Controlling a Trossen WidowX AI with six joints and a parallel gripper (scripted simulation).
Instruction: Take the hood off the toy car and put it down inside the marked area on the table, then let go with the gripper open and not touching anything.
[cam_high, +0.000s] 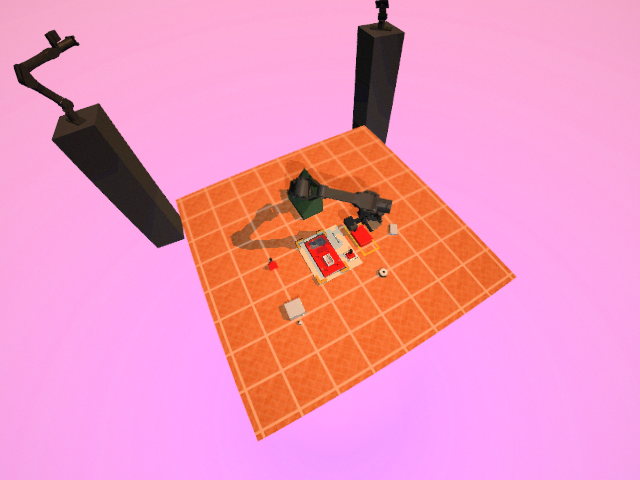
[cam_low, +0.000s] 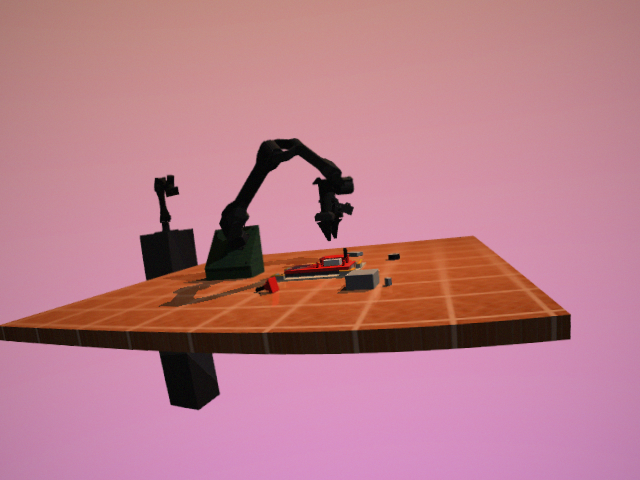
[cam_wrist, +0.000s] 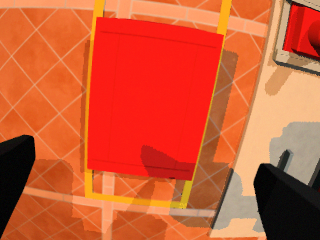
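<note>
The hood, a flat red panel (cam_high: 361, 235) (cam_wrist: 155, 95), lies inside the yellow outline of the marked area (cam_high: 372, 251) (cam_wrist: 135, 201). Its long sides run right along the side lines in the wrist view, and outline shows past both its ends. My gripper (cam_low: 332, 238) (cam_wrist: 147, 162) is open and empty. It hangs above the hood, with one finger beyond each side of it and clear of it. The red toy car (cam_high: 316, 255) (cam_low: 305, 270) sits beside the marked area, without the hood on it.
A pale board (cam_wrist: 250, 185) with a small red knobbed part (cam_high: 349, 254) (cam_wrist: 300, 30) lies between car and outline. A grey block (cam_high: 393, 228), a round wheel-like piece (cam_high: 383, 272), a larger pale block (cam_high: 294, 308) (cam_low: 361, 280) and a red piece (cam_high: 272, 265) (cam_low: 271, 285) lie around.
</note>
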